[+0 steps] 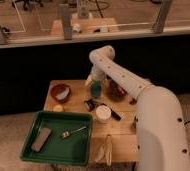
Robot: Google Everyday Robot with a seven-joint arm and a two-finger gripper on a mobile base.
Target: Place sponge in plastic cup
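My gripper [95,83] hangs at the end of the white arm over the back middle of the wooden table [123,140]. Right under it, touching or nearly touching, is a small teal upright shape [95,91]. It has the sponge's colour. I cannot tell whether it is the sponge alone, the blue-grey plastic cup, or the sponge at the cup's mouth. No separate plastic cup shows elsewhere on the table.
A red bowl [61,92] stands at the back left and a dark bowl [117,91] to the gripper's right. A black tool [92,105] and a white cup [103,114] lie in front. A green tray [35,120] holds a grey-brown block [40,139] and a fork [73,132].
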